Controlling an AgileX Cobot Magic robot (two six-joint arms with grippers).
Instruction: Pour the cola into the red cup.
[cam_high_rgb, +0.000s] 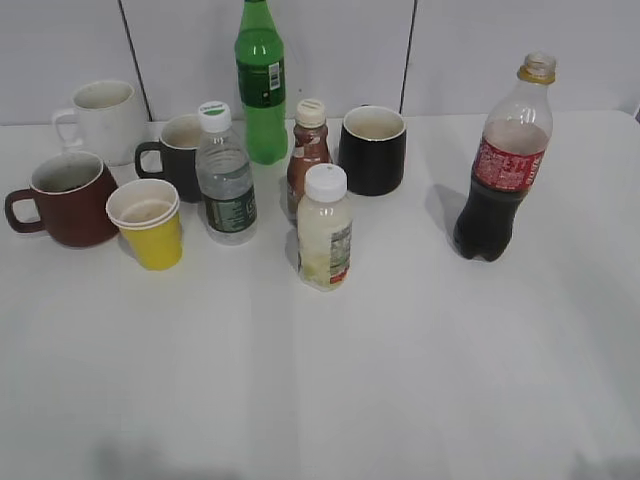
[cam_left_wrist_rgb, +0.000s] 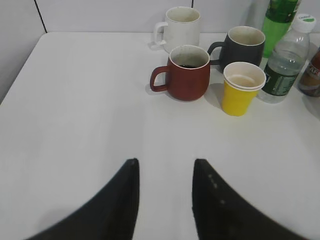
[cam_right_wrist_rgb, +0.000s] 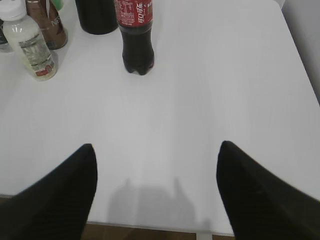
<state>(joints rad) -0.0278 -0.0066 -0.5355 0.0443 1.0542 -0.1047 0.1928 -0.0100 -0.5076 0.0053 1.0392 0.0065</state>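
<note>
Cola bottle (cam_right_wrist_rgb: 135, 35) stands upright on the table's (cam_high_rgb: 400, 380) right side, cap on, well apart from the cluster of mugs and bottles; it sits dead ahead of the right gripper (cam_right_wrist_rgb: 156, 192) and slightly left of its centreline, long axis vertical, so a side-on grasp looks right; that arm is clearly the nearer one. Right jaws are spread wide and empty; left gripper (cam_left_wrist_rgb: 162, 197) is parted too, holding nothing, with the red cup (cam_left_wrist_rgb: 186, 72) straight ahead of it, handle to the left in its wrist view.

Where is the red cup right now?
The red cup stands at the far left of the table in the exterior view, right beside the yellow paper cup and in front of the white mug.
</note>
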